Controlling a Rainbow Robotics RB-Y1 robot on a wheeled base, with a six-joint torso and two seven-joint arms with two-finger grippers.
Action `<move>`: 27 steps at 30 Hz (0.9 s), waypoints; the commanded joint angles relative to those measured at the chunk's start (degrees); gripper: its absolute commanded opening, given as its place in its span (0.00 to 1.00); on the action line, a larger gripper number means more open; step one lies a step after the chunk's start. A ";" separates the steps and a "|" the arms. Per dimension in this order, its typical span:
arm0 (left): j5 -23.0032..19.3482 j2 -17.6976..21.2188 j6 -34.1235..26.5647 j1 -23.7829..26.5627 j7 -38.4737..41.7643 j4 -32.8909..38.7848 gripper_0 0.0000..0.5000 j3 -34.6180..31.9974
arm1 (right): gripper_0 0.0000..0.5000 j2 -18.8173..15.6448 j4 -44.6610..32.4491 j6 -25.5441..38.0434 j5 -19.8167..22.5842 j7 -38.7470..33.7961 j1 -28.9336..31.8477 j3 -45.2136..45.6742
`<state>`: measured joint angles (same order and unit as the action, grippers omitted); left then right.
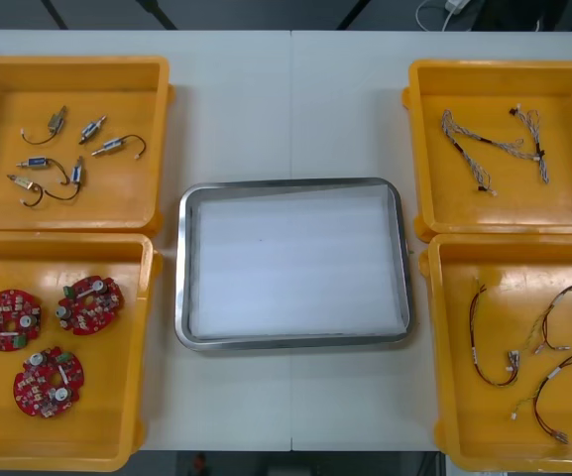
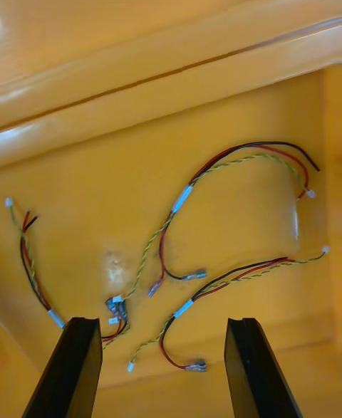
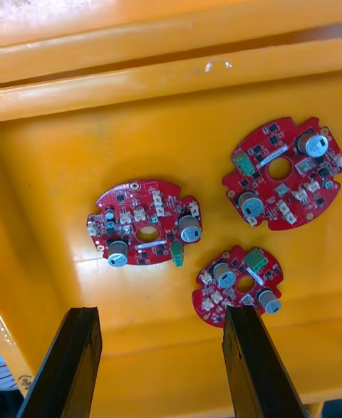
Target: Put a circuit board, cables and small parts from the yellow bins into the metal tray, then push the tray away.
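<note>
— Surface status?
— Light table (image 1: 266, 109). Left gripper (image 3: 160, 315): released, fingers apart, over a left yellow bin (image 1: 132, 397) holding three round red circuit boards (image 1: 8, 320). Metal tray (image 1: 188, 268): centre, white inside.
— Right side?
— Right gripper (image 2: 160, 322): released, over red and yellow cables (image 2: 182, 201) in a right yellow bin (image 1: 444, 347).

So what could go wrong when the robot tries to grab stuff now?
The red and yellow cables lie curled close together in front of the open right gripper, so it might lift two at once. The red circuit boards lie flat in their yellow bin, with one right by a finger of the open left gripper; that finger could land on it instead of gripping it.
</note>
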<state>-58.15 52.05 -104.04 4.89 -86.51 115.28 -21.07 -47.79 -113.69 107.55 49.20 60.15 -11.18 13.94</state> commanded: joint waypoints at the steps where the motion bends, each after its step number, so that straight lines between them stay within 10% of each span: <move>1: -1.00 2.79 3.41 0.64 2.57 -2.26 1.00 -0.38 | 1.00 -0.99 2.95 -2.78 -1.13 -5.13 -2.45 -0.32; 15: -0.12 2.79 6.75 -1.11 3.45 -3.49 1.00 2.26 | 1.00 -1.69 5.94 -9.29 -5.70 -26.75 -2.45 -9.11; 27: -0.56 2.79 13.52 -7.09 3.01 -3.40 1.00 2.88 | 1.00 -1.34 9.45 -13.42 -2.97 -28.33 -1.13 -9.02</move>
<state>-58.42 52.07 -92.68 0.99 -86.51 111.45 -18.68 -47.83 -103.73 95.55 45.59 32.80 -12.31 4.98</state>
